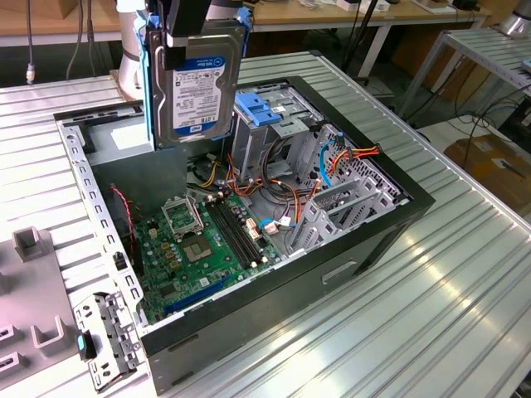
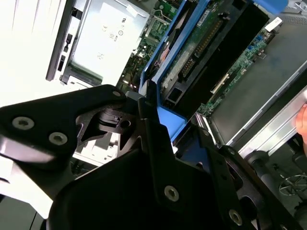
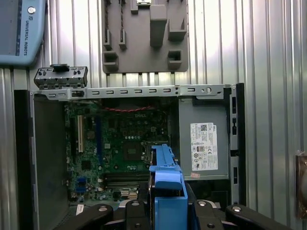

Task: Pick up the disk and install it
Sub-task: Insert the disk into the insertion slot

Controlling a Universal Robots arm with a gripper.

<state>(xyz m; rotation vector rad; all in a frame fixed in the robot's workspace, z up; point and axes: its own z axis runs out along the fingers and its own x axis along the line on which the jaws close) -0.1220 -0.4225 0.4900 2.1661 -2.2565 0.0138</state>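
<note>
On the exterior view's left you have a grey fixture block [image 1: 31,245]; next, your gripper [image 1: 178,46] clenched on the disk [image 1: 199,91], held upright above the motherboard [image 1: 199,240] of the open computer case [image 1: 348,265]; just beside it, rightward, the blue-latched drive cage [image 1: 261,116]

Ribbed aluminium tabletop [image 1: 431,315]; wooden bench [image 1: 315,14] behind; second metal table [image 1: 485,50], cardboard box [image 1: 494,166] on floor.
</note>
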